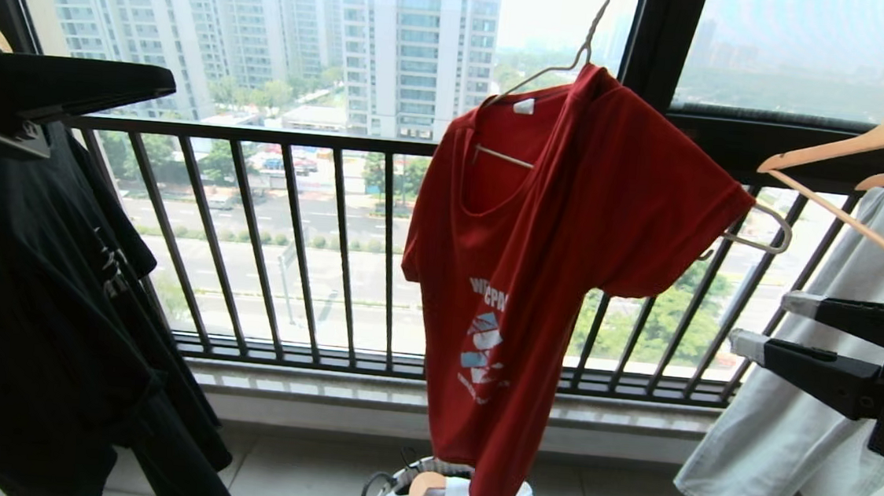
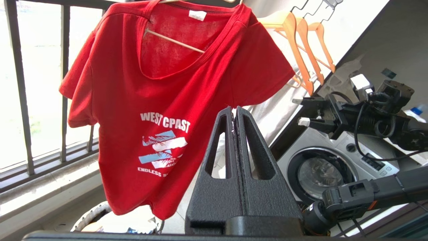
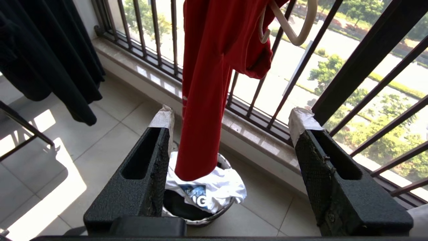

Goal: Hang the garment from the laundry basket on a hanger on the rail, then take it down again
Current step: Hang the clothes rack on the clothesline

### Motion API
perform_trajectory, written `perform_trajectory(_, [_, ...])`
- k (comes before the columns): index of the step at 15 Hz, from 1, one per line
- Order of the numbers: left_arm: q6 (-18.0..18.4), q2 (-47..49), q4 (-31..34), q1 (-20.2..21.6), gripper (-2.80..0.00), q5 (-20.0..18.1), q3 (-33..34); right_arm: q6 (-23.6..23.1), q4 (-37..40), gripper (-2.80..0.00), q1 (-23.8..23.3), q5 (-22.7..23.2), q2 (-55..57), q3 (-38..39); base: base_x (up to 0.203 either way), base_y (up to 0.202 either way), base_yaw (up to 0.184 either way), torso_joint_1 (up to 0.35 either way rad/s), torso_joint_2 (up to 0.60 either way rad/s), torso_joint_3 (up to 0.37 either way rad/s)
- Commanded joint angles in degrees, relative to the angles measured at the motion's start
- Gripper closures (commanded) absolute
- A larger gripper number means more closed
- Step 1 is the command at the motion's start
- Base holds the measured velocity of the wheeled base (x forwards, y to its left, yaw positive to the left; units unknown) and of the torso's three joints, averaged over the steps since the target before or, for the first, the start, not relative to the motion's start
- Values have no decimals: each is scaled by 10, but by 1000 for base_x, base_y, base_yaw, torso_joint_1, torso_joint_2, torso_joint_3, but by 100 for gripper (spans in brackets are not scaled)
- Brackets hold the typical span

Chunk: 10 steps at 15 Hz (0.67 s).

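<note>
Balcony railing of dark vertical bars [image 1: 299,252] spans the window behind everything, with a pale stone sill and tiled floor [image 3: 110,134] below it. Black printed T-shirt [image 1: 35,303] hangs at the robot's left and pale grey-green trousers [image 1: 815,419] on a light wooden hanger [image 1: 876,140] at its right, leaving open room in the middle. There the red short-sleeved T-shirt with white "WEST COAST" lettering [image 1: 560,249] hangs on the thin white wire hanger [image 1: 584,46], one hanger end poking out of the sleeve nearest the trousers. Its hem hangs above the small round woven-rimmed laundry basket [image 3: 230,204] on the floor, clear of the white cloth [image 3: 217,187] inside. The right hand [image 1: 755,324] sits beside the trousers, just apart from that sleeve, its fingers spread wide and holding nothing. The left hand [image 2: 234,112] hovers beside the black T-shirt, pressed shut and empty.
</note>
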Motion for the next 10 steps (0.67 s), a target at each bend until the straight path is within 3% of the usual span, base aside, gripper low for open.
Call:
perform_trajectory(1, [-1, 1, -1, 1, 0, -3, 0, 0, -21, 0, 0, 1, -1, 27, 0, 0, 0, 0, 0, 0])
perform_trajectory(3, [-1, 2, -1, 1, 0, -3, 0, 5, -30, 0, 0, 3, 12, 51, 0, 0, 0, 0, 0, 0])
perform_trajectory(5, [0, 2, -1, 1, 0, -3, 0, 44, -41, 0, 1, 7, 37, 61, 0, 0, 0, 0, 0, 0])
perform_trajectory(6, [-1, 3, -1, 1, 0, -3, -1, 71, -65, 0, 1, 9, 52, 65, 0, 0, 0, 0, 0, 0])
perform_trajectory(9, [0, 4, -1, 1, 0, -3, -1, 86, -160, 0, 1, 11, 86, 101, 0, 0, 0, 0, 0, 0])
perform_trajectory(10, [0, 4, -1, 1, 0, -3, -1, 87, -187, -280, 1, 11, 93, 109, 0, 0, 0, 0, 0, 0])
